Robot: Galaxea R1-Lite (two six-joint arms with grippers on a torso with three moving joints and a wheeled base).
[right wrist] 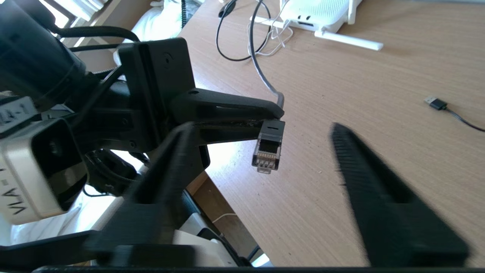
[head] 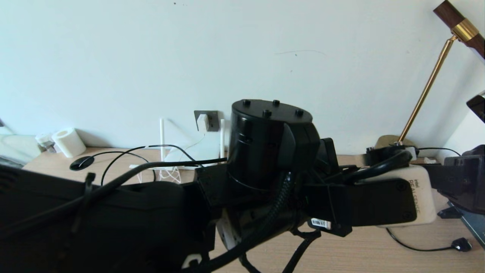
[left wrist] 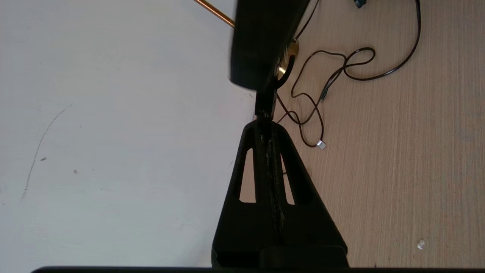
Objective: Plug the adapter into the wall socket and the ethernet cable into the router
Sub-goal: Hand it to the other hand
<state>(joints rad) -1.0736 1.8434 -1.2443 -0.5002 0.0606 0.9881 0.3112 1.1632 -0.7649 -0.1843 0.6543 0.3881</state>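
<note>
Desk: one ethernet cable pinched in left claw; right claw apart.

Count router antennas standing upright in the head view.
2: an antenna left of the wall socket, another right of it. The left arm may hide more.

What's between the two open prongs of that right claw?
In the right wrist view, the black ethernet cable's clear plastic plug tip, pinched by the left claw, hangs between the right claw's open fingers.
</note>
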